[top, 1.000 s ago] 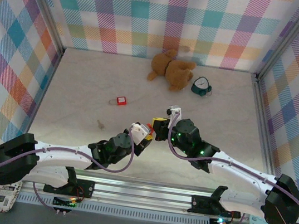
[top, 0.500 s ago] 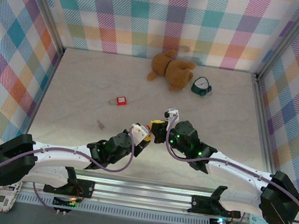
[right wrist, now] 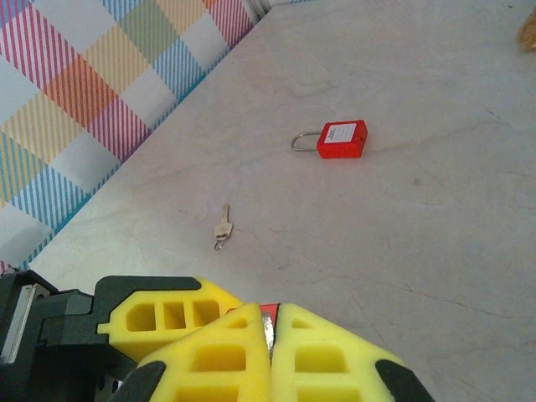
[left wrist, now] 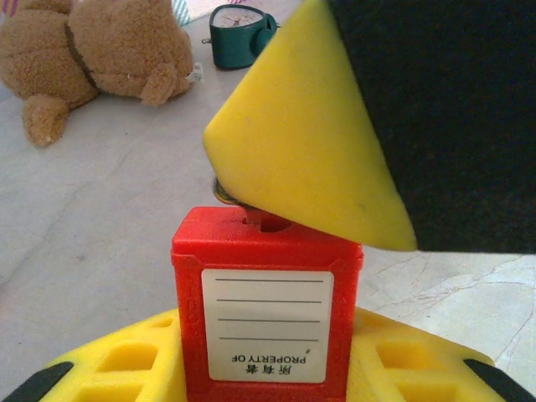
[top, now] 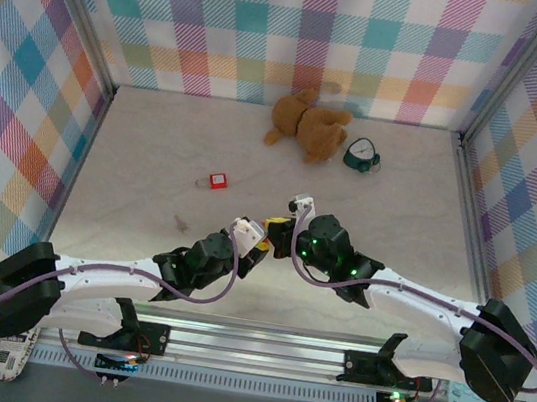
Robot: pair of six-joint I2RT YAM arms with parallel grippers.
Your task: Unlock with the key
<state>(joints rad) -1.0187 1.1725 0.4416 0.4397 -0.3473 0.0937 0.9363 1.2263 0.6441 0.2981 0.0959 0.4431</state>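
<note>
My left gripper [top: 251,241] is clamped on a red padlock [left wrist: 266,310]. Its yellow fingers press the body from both sides, and the white label faces my left wrist camera with its print upside down. The keyhole end points away from my wrist. My right gripper [right wrist: 270,328] is pinched tight, the two yellow fingertips meeting with only a thin silvery sliver between them. That sliver is the key [left wrist: 248,214]. In my left wrist view its short metal stem comes out from under the right fingertip and sits in the slot on the end of the red padlock. How deep it goes I cannot tell. From above, my two grippers meet tip to tip over the near middle of the table [top: 153,164]. A second padlock [right wrist: 342,139] lies flat farther back on the left, its shackle pointing left. A loose key [right wrist: 222,227] lies on the table nearer to me, well apart from it. At the back lies a teddy bear [top: 308,124], with a green clock [top: 361,154] just beside it on the right
</note>
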